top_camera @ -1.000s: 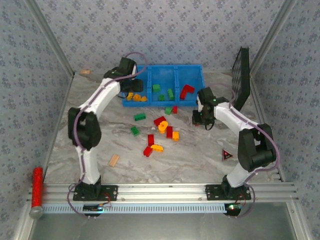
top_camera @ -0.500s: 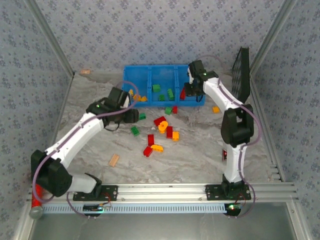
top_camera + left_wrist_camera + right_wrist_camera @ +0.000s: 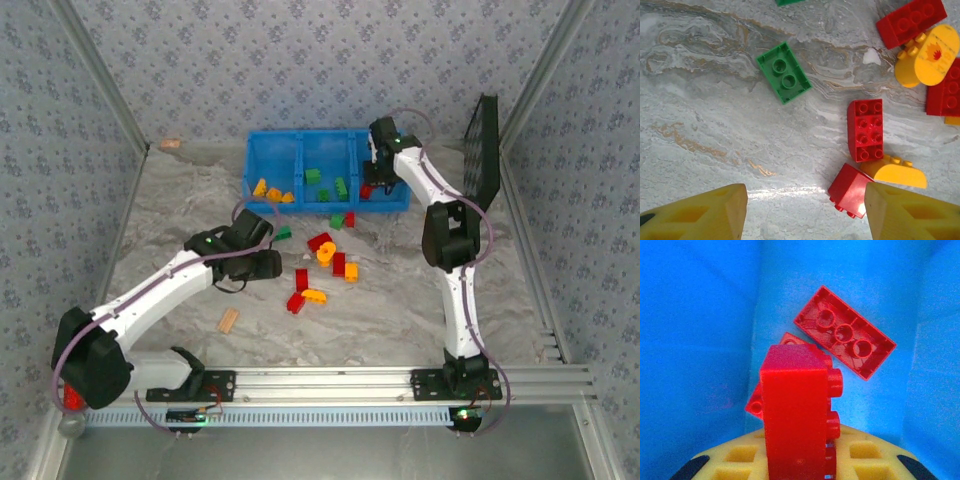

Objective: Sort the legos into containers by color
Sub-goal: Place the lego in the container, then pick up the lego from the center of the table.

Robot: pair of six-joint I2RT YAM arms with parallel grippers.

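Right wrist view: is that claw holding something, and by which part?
Yes. The right gripper pinches a red brick by one end, over the blue bin.

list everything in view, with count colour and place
blue plastic bin: one, blue, far middle, three compartments
orange-yellow plastic toy bricks: about three in left compartment, three loose mid-table
green plastic toy bricks: three in middle compartment, three loose
red plastic toy bricks: at least two in right compartment, about five loose
tan wooden block: one, tan, near left
small tan piece: one, far left
black grid panel: one, black, far right
left gripper: one, yellow pads, open above loose bricks
right gripper: one, shut on a red brick, over right compartment
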